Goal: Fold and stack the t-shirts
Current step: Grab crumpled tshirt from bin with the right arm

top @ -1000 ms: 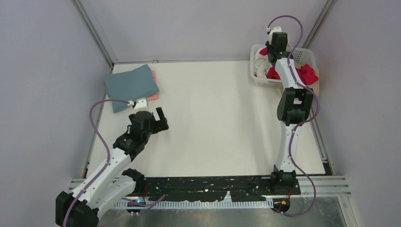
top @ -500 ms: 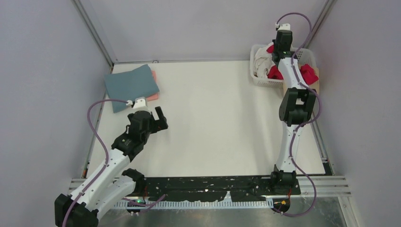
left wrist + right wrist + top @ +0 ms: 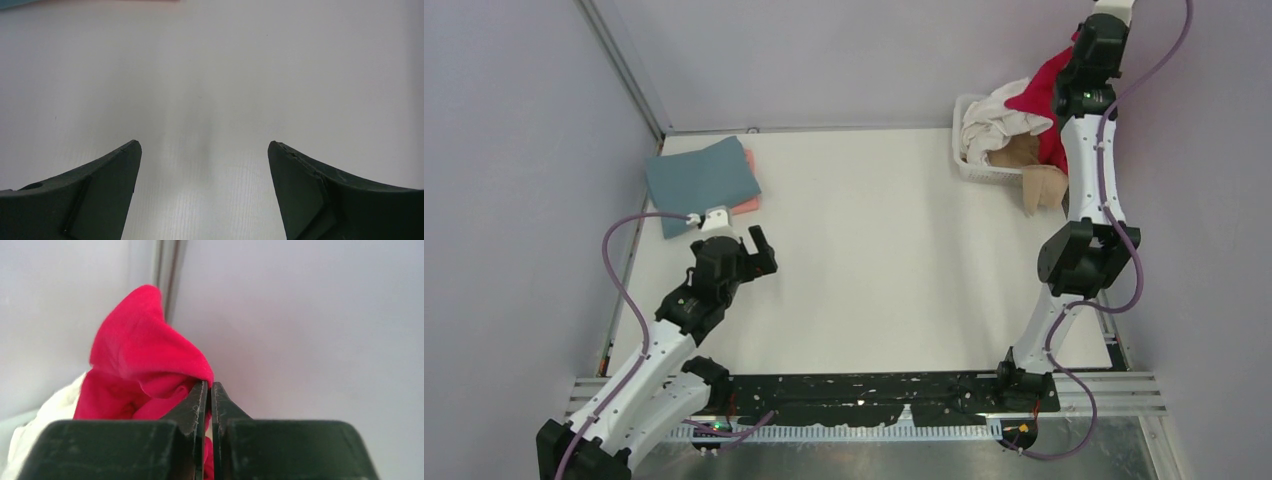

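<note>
My right gripper (image 3: 1079,45) is raised high over the basket (image 3: 969,165) at the back right and is shut on the bright red t-shirt (image 3: 1046,90), which hangs from the jaws; it also shows in the right wrist view (image 3: 140,375). A white t-shirt (image 3: 999,110) and a tan t-shirt (image 3: 1042,185) drape over the basket. A folded teal-blue t-shirt (image 3: 702,180) lies on a salmon pink t-shirt (image 3: 750,200) at the back left. My left gripper (image 3: 759,258) is open and empty over the bare table (image 3: 210,90), near that stack.
The white table (image 3: 884,260) is closed in by grey walls at the left, back and right. A black rail (image 3: 874,395) with the arm bases runs along the near edge.
My right gripper has risen out of the basket, lifting the red t-shirt up with it and dragging the white shirt up a little. The left arm has barely shifted.
</note>
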`<act>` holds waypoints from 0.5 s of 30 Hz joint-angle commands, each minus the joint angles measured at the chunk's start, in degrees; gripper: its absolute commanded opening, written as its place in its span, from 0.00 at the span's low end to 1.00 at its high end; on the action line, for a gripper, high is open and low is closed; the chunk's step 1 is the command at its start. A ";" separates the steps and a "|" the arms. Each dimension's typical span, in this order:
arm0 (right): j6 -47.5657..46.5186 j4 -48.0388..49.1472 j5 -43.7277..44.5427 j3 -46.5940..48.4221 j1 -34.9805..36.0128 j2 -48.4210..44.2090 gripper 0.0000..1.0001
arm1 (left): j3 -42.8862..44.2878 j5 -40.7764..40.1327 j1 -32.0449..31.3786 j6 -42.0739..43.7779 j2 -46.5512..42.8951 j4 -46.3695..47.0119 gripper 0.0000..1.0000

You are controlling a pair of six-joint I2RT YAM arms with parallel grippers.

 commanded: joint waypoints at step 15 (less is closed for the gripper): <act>-12.08 26.21 3.78 7.03 -1.47 -15.36 0.05 | 3.29 -3.24 -0.03 -0.98 -1.09 -1.84 0.99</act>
